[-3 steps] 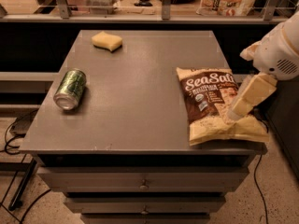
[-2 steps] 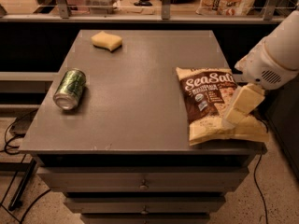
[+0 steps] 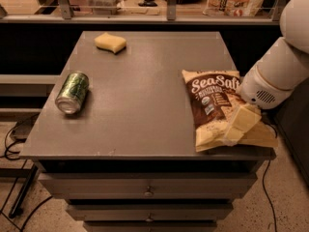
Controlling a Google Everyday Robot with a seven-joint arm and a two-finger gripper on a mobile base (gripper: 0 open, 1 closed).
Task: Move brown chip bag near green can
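Observation:
The brown chip bag lies flat at the table's right front, with white "Sea Salt" lettering and pale yellow edges. The green can lies on its side near the table's left edge, far from the bag. My gripper reaches in from the right on the white arm. It sits over the bag's lower right part and leaves that corner in view. I cannot tell whether it touches the bag.
A small yellow sponge lies at the back of the grey table. Drawers sit under the table's front edge. A shelf with packages runs along the back. Cables lie on the floor at the left.
My arm has moved lower, bringing the gripper closer to the bag's lower right part. The bag, can and sponge have not moved.

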